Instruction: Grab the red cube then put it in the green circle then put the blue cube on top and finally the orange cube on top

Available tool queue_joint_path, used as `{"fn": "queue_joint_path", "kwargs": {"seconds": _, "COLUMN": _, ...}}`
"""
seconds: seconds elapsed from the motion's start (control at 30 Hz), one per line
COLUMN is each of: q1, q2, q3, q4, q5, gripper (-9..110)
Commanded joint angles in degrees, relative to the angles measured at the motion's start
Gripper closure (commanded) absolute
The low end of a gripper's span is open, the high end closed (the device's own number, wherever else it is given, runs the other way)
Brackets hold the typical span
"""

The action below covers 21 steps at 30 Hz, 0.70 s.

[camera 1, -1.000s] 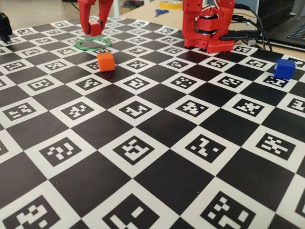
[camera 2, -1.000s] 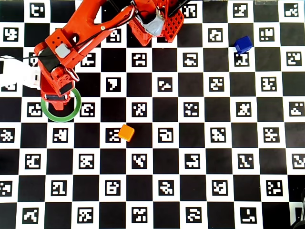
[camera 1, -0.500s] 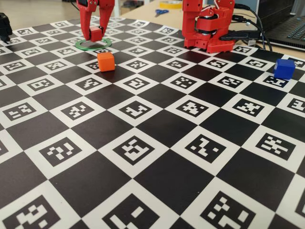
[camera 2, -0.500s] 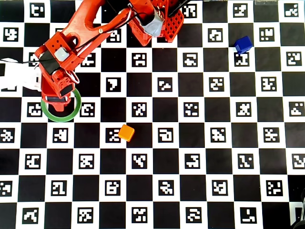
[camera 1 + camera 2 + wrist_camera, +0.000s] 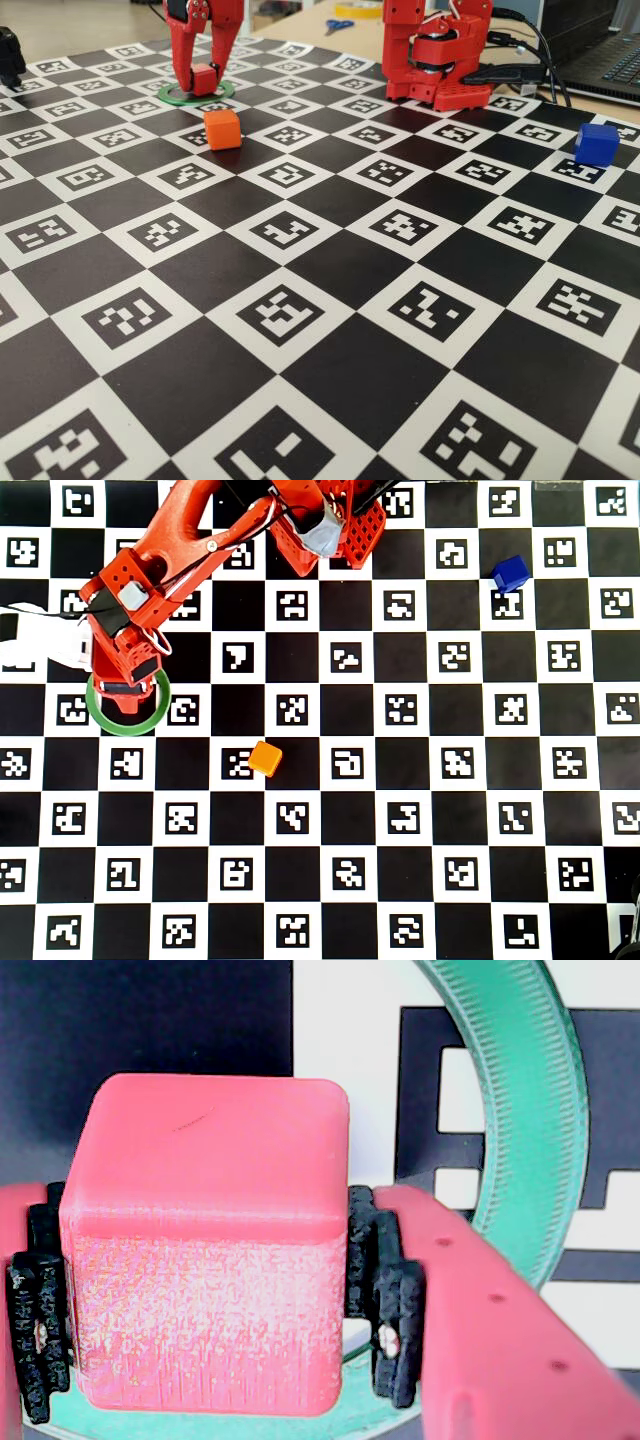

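Observation:
My gripper (image 5: 203,82) is shut on the red cube (image 5: 204,77), low inside the green circle (image 5: 170,96) at the far left of the fixed view. In the wrist view the red cube (image 5: 205,1240) fills the space between the black pads (image 5: 388,1290), with the green circle (image 5: 530,1090) curving round behind and beneath it. From overhead the gripper (image 5: 120,692) covers the red cube and the top of the green circle (image 5: 128,725). The orange cube (image 5: 222,129) lies just in front of the ring, also seen overhead as the orange cube (image 5: 265,758). The blue cube (image 5: 596,144) sits far right, the blue cube (image 5: 510,573) at top right overhead.
The red arm base (image 5: 437,55) stands at the back edge of the checkered marker mat (image 5: 330,330). Behind it are scissors (image 5: 338,25) and a laptop (image 5: 610,60). A black object (image 5: 10,55) sits at the far left.
The gripper has come down with the red cube, from above the green circle to low inside it. The orange and blue cubes have not moved.

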Motion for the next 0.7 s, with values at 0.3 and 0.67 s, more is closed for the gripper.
{"fn": "queue_joint_path", "kwargs": {"seconds": 0.3, "q1": 0.2, "q2": 1.4, "q3": -0.1, "q4": -0.8, "q5": 0.2, "gripper": 78}}
{"fn": "queue_joint_path", "kwargs": {"seconds": 0.67, "q1": 0.8, "q2": 2.3, "q3": -1.8, "q4": 0.2, "q5": 1.9, "gripper": 62}}
